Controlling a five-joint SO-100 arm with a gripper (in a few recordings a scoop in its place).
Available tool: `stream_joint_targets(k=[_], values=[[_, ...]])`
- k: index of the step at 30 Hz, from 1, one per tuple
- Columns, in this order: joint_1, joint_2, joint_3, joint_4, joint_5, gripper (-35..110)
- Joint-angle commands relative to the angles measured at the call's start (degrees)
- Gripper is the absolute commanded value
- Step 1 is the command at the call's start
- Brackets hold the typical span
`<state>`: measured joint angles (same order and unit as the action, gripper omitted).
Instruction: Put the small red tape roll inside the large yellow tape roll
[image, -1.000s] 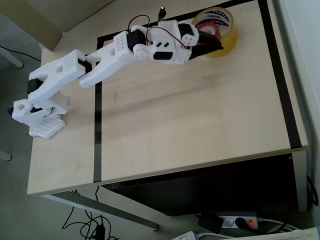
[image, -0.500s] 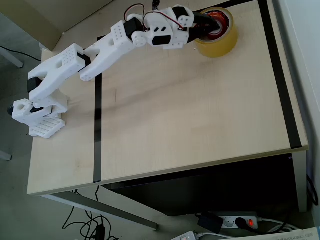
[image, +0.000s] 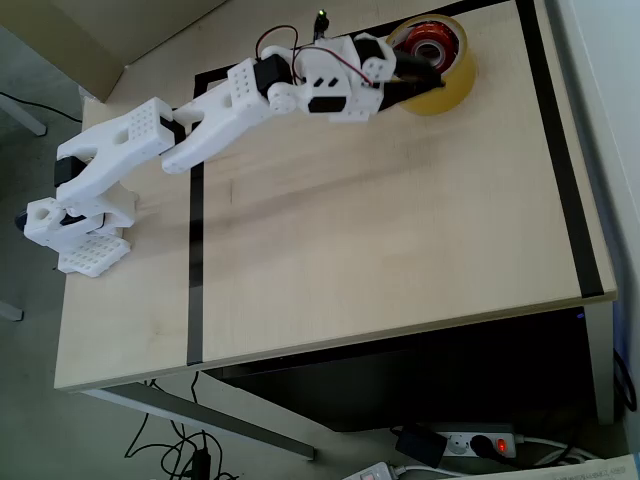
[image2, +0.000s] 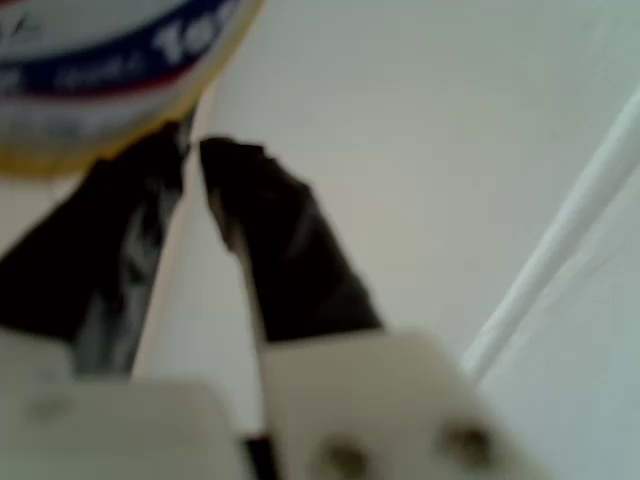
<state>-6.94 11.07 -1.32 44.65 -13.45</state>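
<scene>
The small red tape roll (image: 432, 48) lies flat inside the hole of the large yellow tape roll (image: 456, 84), at the table's far right corner in the overhead view. My gripper (image: 418, 72) hangs over the yellow roll's left rim, just left of the red roll and not holding it. In the wrist view the two black fingers (image2: 285, 250) stand almost together with only a thin slit between them and nothing in it. Their tips (image2: 192, 150) point at the yellow roll's (image2: 100, 70) printed core, blurred at the top left.
Black tape lines (image: 193, 250) frame a work area on the light wooden table (image: 380, 240). The white arm's base (image: 80, 215) sits at the left edge. The yellow roll is close to the table's back edge. A power strip (image: 470, 443) lies on the floor below.
The red roll still rests inside the yellow roll. My gripper is off the roll's centre.
</scene>
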Motion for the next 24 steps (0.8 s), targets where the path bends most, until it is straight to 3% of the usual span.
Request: stream_joint_targets(k=[1, 19, 24], values=[[2.8, -0.2, -11.1, 9.3, 0.8, 0], [3.3, 40.5, -12.5, 58.8, 0.8, 0], [5.4, 62.1, 10.7, 59.1, 2.5, 0]])
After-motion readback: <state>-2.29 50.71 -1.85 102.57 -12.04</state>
